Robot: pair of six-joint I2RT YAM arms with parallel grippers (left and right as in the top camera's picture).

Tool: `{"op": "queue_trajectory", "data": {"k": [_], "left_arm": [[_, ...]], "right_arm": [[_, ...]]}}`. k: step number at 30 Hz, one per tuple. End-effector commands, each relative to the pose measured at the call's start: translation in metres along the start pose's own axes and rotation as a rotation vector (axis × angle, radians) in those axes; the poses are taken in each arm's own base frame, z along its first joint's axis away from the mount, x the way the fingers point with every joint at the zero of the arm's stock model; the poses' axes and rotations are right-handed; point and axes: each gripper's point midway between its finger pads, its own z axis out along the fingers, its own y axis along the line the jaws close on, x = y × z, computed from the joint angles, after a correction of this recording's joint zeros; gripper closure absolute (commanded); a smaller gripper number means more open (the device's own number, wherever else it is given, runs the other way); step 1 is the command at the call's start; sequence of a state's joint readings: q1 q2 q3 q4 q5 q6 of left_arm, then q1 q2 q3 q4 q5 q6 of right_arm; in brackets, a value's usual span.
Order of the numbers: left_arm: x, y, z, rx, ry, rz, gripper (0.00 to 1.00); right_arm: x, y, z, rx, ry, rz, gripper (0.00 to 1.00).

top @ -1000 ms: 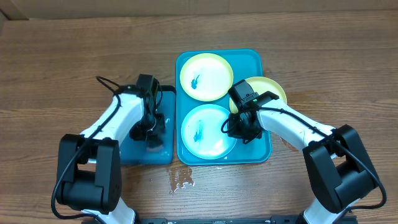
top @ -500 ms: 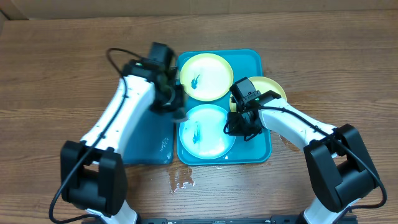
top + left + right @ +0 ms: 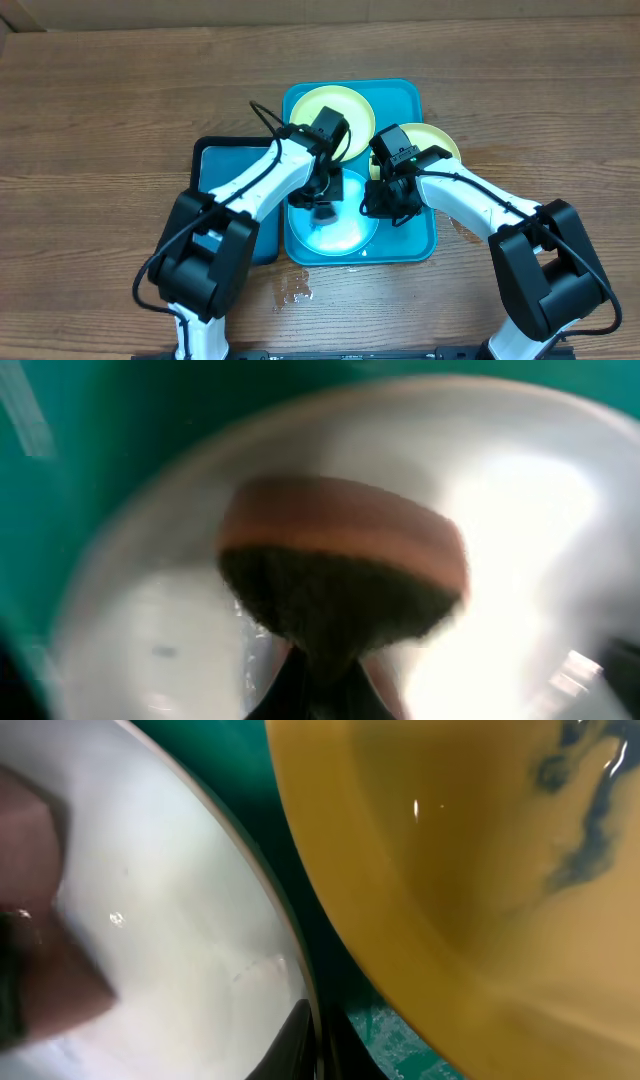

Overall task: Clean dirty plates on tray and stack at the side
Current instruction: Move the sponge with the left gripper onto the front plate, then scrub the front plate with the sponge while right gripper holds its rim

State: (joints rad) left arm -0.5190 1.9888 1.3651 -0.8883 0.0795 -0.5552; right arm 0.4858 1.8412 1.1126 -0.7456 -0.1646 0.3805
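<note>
Left pincer (image 3: 323, 207) clamped on a rounded tan-topped sponge (image 3: 340, 575) with a coarse dark scrub face, pressed on the near round shallow white plate (image 3: 345, 238).
Right pincer (image 3: 385, 208) closed on that plate's right rim, arm bent low over the bright teal rectangular plastic tray (image 3: 405, 92), which has rounded corners and a raised rim, on the wood-grain desk (image 3: 100, 100). Left arm reaches in across the tray's left edge, wrist pointing down. Plate centre pale and glossy. Far plate (image 3: 305, 108) on the tray; third plate (image 3: 442, 145) at its right edge.
</note>
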Motion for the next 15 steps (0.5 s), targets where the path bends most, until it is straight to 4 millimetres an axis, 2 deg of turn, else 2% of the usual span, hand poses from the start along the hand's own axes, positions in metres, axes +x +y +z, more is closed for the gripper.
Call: {"op": "queue_trajectory", "data": {"k": [1,6,8,11,15], "left_arm": [[-0.021,0.041,-0.002,-0.221,-0.115,-0.013,0.96],[-0.019,0.061,-0.008,-0.335,-0.117,0.036,0.96],[-0.014,0.053,-0.005,-0.286,-0.088,0.036,0.96],[0.002,0.019,0.004,-0.086,0.011,0.072,0.96],[0.023,-0.047,0.005,0.283,0.144,0.155,0.96]], "right_arm": [[0.003,-0.006,0.005,0.021,0.013,-0.008,0.96],[0.003,-0.006,0.005,0.021,0.014,-0.008,0.96],[0.004,-0.006,0.005,0.022,0.015,-0.007,0.96],[0.004,-0.006,0.005,0.022,0.016,-0.007,0.96],[0.004,-0.006,0.005,0.022,0.016,-0.007,0.96]]}}
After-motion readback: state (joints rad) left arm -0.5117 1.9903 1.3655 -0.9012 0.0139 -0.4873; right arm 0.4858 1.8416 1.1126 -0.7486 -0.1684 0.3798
